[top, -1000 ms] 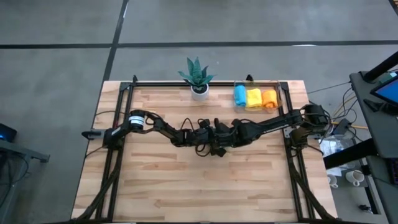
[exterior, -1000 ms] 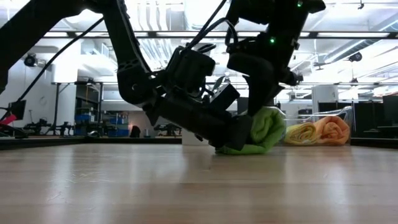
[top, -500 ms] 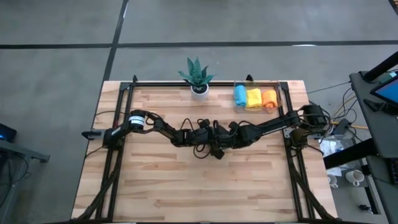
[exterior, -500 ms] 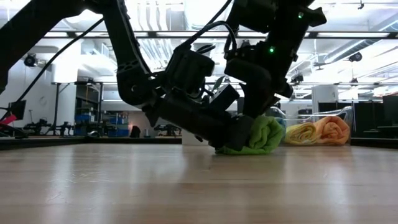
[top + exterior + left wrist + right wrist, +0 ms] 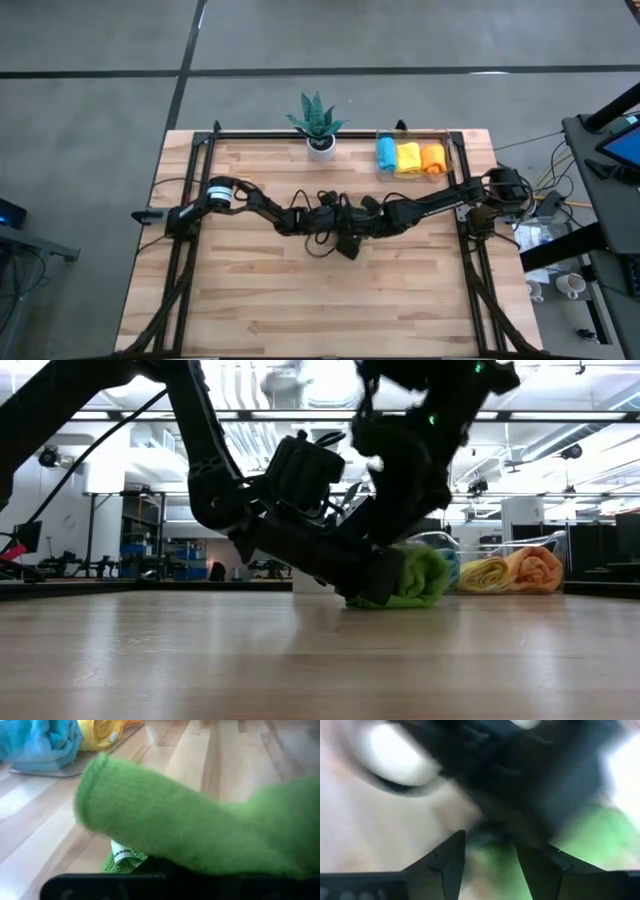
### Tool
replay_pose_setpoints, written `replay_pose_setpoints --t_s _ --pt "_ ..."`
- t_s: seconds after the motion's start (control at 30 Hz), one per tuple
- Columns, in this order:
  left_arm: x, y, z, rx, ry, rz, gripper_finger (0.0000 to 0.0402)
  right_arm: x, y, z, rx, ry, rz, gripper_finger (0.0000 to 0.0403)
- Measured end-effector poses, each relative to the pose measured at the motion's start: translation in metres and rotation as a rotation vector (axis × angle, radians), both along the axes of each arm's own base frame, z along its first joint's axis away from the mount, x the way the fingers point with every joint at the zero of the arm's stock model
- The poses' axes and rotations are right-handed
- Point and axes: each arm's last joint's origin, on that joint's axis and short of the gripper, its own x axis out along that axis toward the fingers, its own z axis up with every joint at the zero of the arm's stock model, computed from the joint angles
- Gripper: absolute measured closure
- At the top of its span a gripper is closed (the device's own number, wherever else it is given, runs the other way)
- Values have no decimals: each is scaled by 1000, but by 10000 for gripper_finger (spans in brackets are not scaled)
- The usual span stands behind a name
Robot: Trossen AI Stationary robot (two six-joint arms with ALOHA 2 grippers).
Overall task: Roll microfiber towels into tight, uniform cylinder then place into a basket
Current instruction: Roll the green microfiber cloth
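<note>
Green towel [image 5: 415, 578] half hidden behind left claw [image 5: 380, 575] at counter level; from above, buried under both arms. Right wrist view smeared, showing only green blur at 4 o'clock.

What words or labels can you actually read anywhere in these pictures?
None can be read.
Green towel: its small white care tag carries print too small and blurred to read.
Yellow towel: its tag is too small to read.

Crowded at mid-counter [image 5: 250, 300]: 2 arms meeting over the green towel [image 5: 420, 578]. Open wood toward the near edge. Behind, basket [image 5: 452, 150] filled by 3 rolls; plant [image 5: 317, 122] beside it.
</note>
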Motion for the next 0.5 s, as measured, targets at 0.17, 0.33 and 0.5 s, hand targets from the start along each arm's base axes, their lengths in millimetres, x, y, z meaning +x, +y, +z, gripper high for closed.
replay_pose_setpoints --t_s 0.17,0.33,0.5 --pt "1 1 1 0 -9 2 402 4 5 6 -2 -17 45 222" --pt "0 1 1 1 -8 1 402 6 7 11 -35 -15 81 226" --pt "0 1 0 3 -3 0 402 -6 6 18 -70 58 113 232"
